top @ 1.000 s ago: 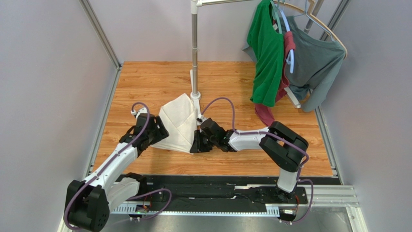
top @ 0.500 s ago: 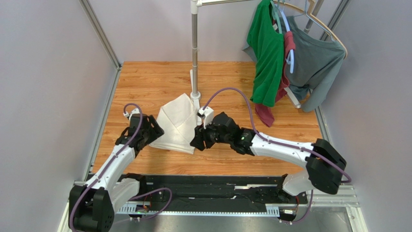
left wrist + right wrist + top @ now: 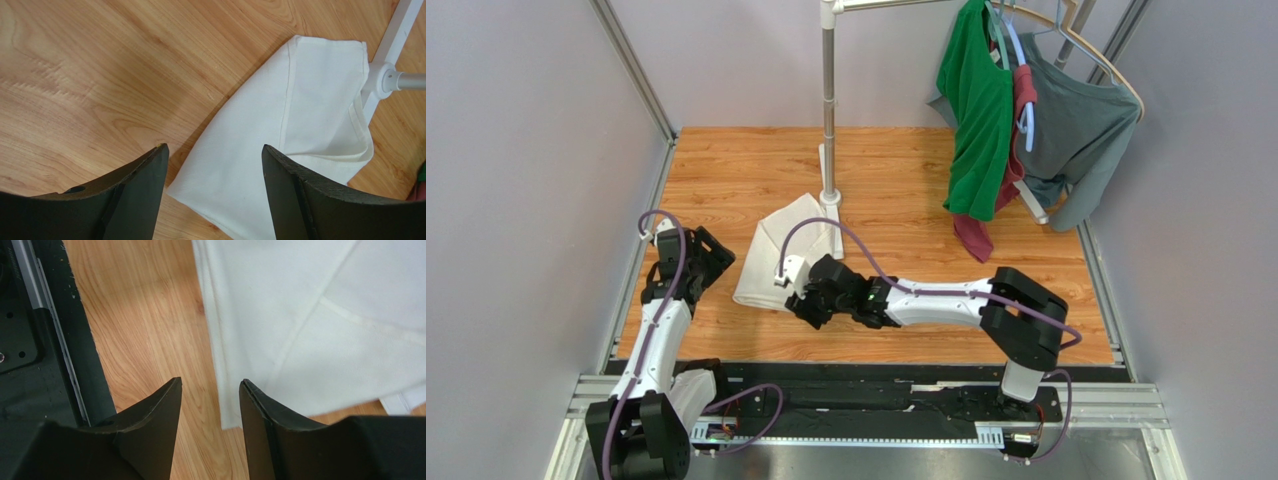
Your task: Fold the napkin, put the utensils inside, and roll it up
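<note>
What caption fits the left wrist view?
Open, empty left gripper facing the folded white napkin on the wooden table.

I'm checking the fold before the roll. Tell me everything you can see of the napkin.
The napkin is plain white, thin soft cloth with stitched hems, folded into flat layers, a diagonal crease across the top. It lies flat on the wooden table, its far corner reaching the stand's foot. The right gripper hangs open over its near edge, gripping nothing; the left gripper, open too, stands apart.
</note>
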Robot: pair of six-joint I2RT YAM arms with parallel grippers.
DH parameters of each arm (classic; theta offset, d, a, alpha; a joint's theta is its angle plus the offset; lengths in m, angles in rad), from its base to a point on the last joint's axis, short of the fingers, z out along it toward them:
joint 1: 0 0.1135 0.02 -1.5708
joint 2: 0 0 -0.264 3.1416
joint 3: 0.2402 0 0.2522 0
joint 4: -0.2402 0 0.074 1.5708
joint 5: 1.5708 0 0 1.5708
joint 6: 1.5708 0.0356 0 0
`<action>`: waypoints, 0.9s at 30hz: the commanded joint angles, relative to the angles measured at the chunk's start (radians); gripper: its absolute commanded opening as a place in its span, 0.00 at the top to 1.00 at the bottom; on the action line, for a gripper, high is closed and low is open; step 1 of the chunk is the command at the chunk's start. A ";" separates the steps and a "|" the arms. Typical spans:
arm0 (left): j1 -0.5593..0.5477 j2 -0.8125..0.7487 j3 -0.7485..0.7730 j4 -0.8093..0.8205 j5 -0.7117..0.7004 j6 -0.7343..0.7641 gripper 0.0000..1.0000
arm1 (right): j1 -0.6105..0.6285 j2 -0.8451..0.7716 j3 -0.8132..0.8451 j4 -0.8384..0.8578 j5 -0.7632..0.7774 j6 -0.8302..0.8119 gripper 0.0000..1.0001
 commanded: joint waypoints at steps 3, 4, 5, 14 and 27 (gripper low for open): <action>0.028 -0.030 0.019 0.019 0.046 0.021 0.22 | 0.085 0.144 0.146 0.073 0.118 -0.230 0.50; 0.028 -0.031 0.017 0.019 0.049 0.021 0.22 | 0.093 0.158 0.165 0.074 0.133 -0.244 0.50; 0.028 -0.033 0.016 0.021 0.049 0.021 0.22 | 0.100 0.168 0.169 0.080 0.146 -0.262 0.50; 0.033 -0.018 0.005 0.032 0.073 0.016 0.22 | 0.122 0.264 0.183 0.177 0.256 -0.365 0.49; 0.043 -0.018 0.004 0.035 0.086 0.014 0.22 | 0.122 0.334 0.197 0.182 0.248 -0.408 0.48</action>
